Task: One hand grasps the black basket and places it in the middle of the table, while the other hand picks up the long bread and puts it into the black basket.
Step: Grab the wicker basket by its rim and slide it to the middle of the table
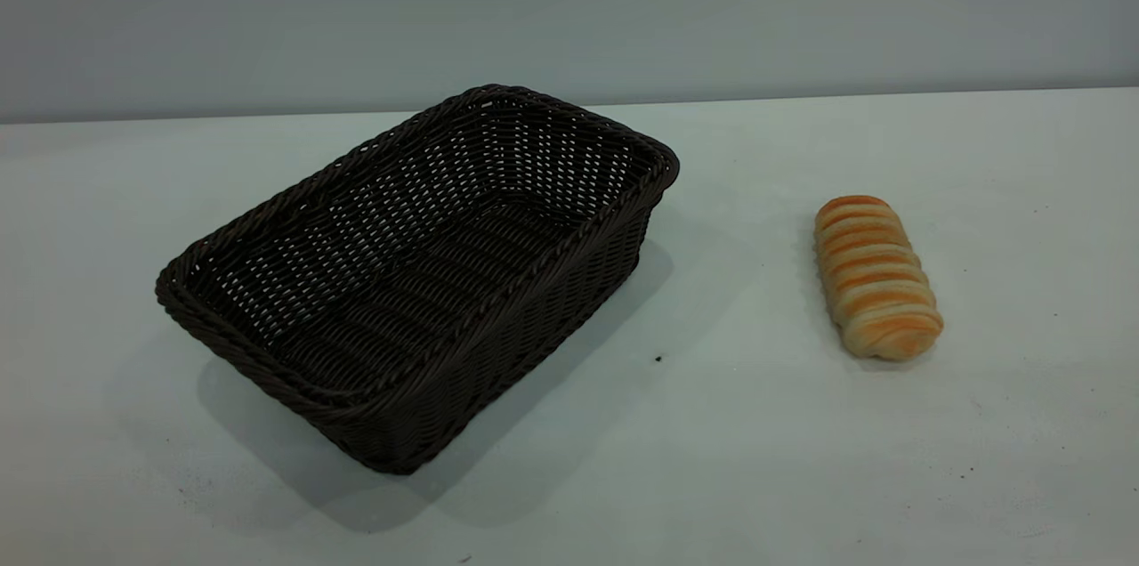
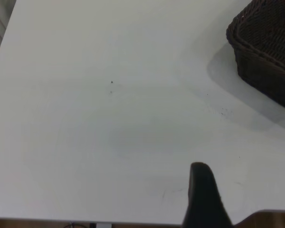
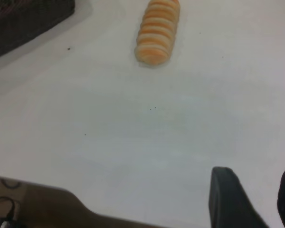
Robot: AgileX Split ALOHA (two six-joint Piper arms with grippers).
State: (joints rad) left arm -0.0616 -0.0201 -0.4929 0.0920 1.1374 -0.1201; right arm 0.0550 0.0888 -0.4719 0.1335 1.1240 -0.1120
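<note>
The black basket (image 1: pixel 418 268) stands empty on the table (image 1: pixel 730 424), left of centre and turned at an angle. The long bread (image 1: pixel 875 277) lies striped side up on the table to the basket's right, apart from it. Neither gripper shows in the exterior view. My left gripper (image 2: pixel 249 190) hovers over bare table near the table's edge; one finger (image 2: pixel 202 194) shows with nothing beside it, and a basket corner (image 2: pixel 266 42) is far off. My right gripper (image 3: pixel 256 183) is open and empty, with the bread (image 3: pixel 156 31) well ahead of it.
A plain grey wall rises behind the table's far edge. A tiny dark speck (image 1: pixel 658 359) lies between basket and bread. The table's brown front edge (image 3: pixel 38 204) shows in the right wrist view, and bare tabletop lies around both things.
</note>
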